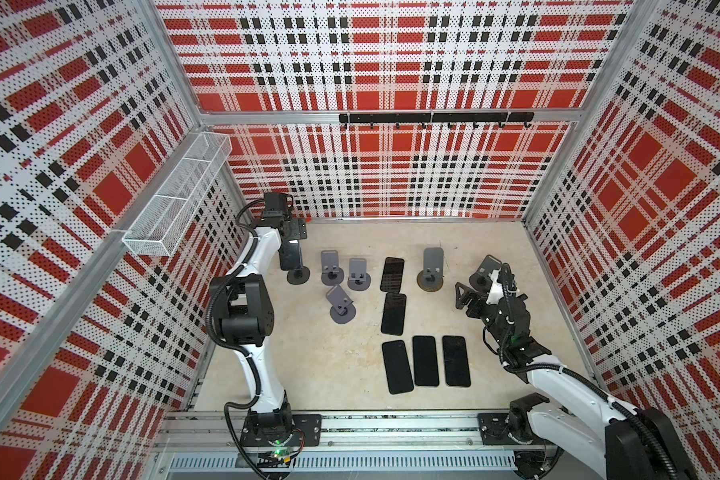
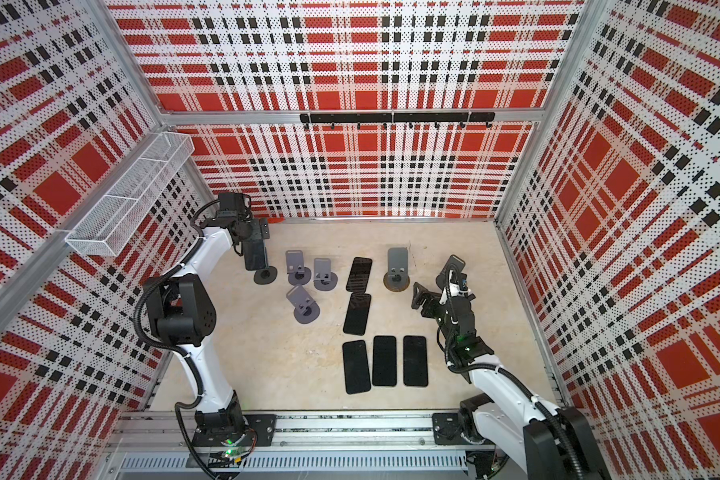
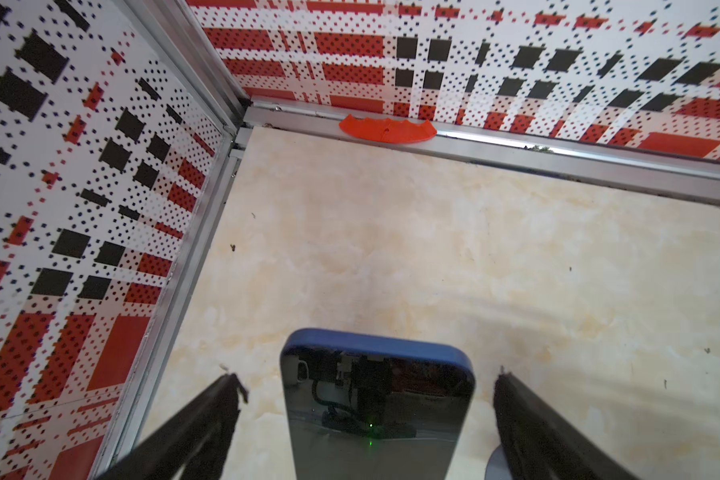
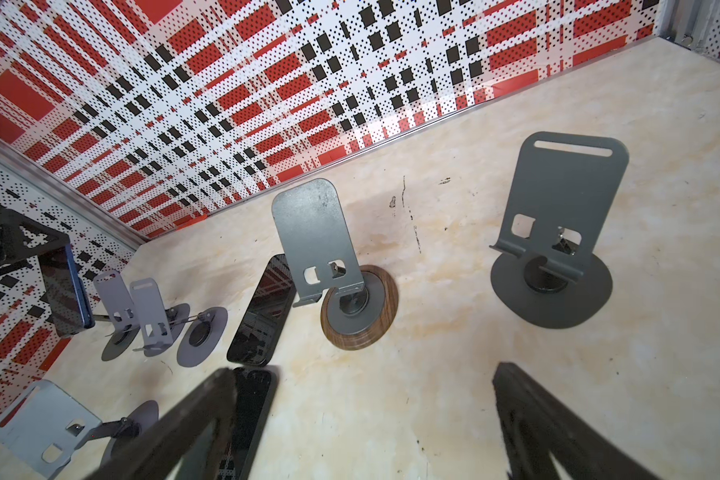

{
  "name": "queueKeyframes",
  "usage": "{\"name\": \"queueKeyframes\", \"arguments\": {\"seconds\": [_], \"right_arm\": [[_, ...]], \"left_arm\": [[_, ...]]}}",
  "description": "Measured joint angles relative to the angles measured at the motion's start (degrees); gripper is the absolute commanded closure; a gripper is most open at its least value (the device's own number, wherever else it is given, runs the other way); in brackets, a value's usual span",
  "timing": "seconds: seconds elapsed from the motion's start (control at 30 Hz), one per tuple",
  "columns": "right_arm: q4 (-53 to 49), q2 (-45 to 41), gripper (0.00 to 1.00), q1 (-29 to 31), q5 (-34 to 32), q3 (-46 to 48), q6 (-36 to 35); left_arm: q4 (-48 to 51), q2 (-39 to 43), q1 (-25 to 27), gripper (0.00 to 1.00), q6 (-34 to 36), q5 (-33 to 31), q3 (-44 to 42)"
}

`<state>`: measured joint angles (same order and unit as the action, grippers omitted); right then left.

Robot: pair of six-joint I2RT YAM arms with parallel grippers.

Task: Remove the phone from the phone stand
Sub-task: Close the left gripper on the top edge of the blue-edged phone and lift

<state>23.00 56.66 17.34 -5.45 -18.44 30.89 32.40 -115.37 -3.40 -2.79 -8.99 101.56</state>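
Note:
At the back left of the table, a dark phone (image 1: 292, 257) (image 2: 255, 257) with a blue edge stands upright on a phone stand (image 1: 298, 276) (image 2: 265, 275) with a round grey base. My left gripper (image 1: 292, 243) (image 3: 367, 376) comes down over it from above and is open. The top of the phone (image 3: 377, 407) lies between the two fingers with a gap on each side. My right gripper (image 1: 460, 296) (image 2: 417, 296) (image 4: 363, 370) hovers open above bare table at the right and holds nothing.
Several empty grey stands (image 1: 332, 270) (image 1: 432, 270) (image 1: 485, 270) are spread across the back of the table. Several dark phones (image 1: 392, 274) (image 1: 425, 360) lie flat in the middle and front. A wire basket (image 1: 175, 195) hangs on the left wall close to the left arm.

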Motion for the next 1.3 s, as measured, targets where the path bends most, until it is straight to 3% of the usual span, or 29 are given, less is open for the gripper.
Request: {"name": "queueKeyframes", "arguments": {"seconds": [0.47, 0.93, 1.3], "right_arm": [[0.0, -0.2, 0.0, 0.0, 0.0, 0.0, 0.0], [0.0, -0.2, 0.0, 0.0, 0.0, 0.0, 0.0], [0.0, -0.2, 0.0, 0.0, 0.0, 0.0, 0.0]], "left_arm": [[0.2, -3.1, -0.8, 0.03, 0.7, 4.5, 1.0], [0.2, -3.5, -0.8, 0.27, 0.7, 5.1, 1.1], [0.2, -3.5, -0.8, 0.28, 0.5, 4.5, 1.1]]}}
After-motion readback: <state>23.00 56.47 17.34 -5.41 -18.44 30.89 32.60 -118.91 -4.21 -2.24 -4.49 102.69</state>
